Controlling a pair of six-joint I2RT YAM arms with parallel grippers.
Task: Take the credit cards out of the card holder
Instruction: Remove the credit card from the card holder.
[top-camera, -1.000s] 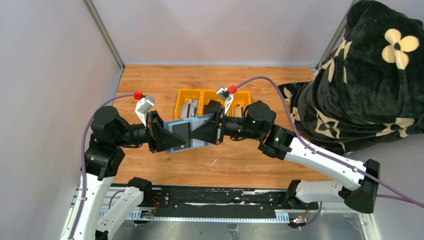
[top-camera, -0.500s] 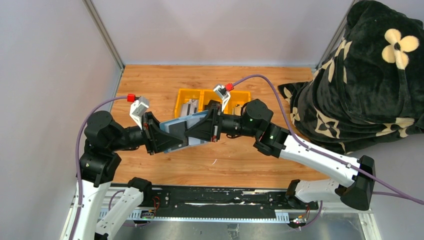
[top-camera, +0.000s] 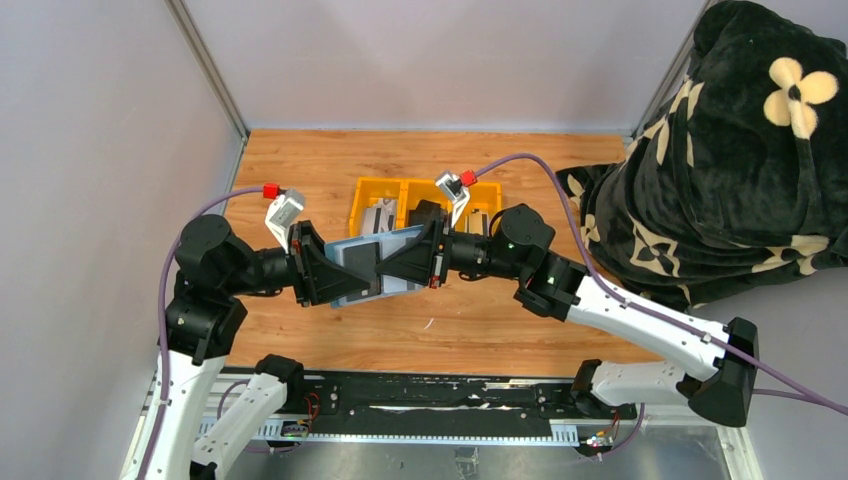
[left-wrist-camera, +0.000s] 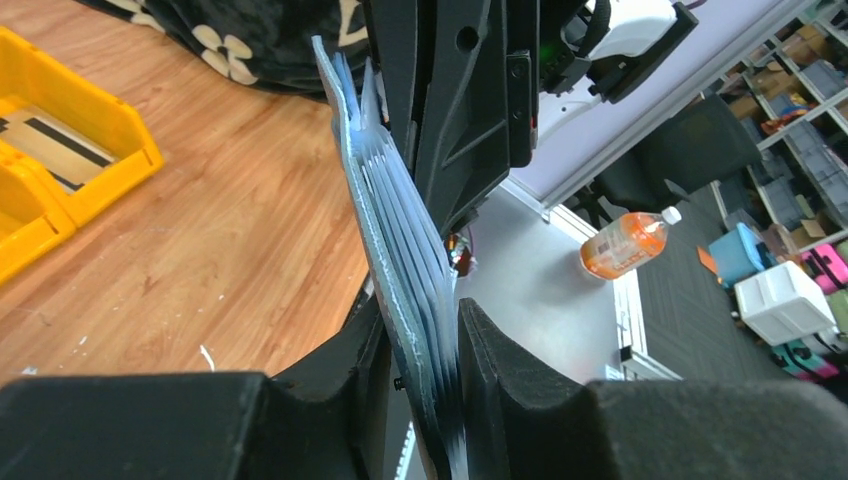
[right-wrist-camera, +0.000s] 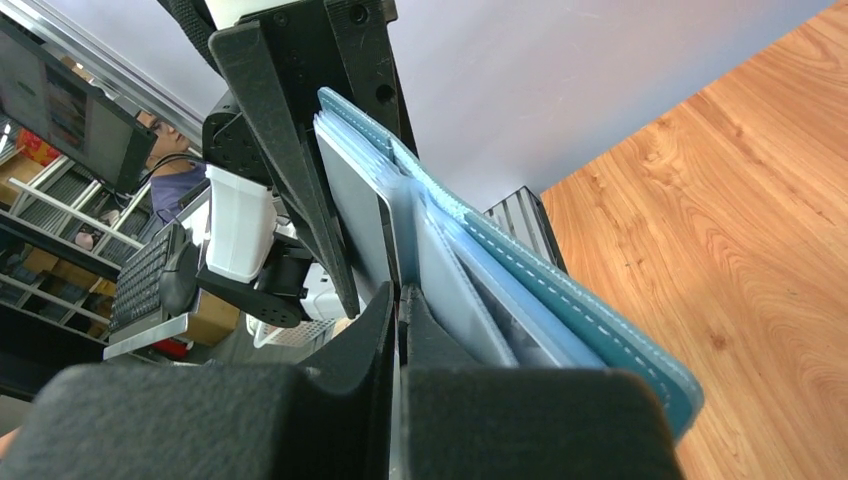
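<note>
Right in close, our left gripper (left-wrist-camera: 420, 345) is clamped on one end of the blue card holder (left-wrist-camera: 392, 235), which hangs between the two arms, up off the wooden table (top-camera: 480, 320). Facing it, the right gripper (right-wrist-camera: 400, 300) is pinched tight on a thin pale sheet at the holder's other end. We think it's a credit card (right-wrist-camera: 355, 215), though the view is cramped. Beyond them sits the yellow tray (top-camera: 372, 186).
</note>
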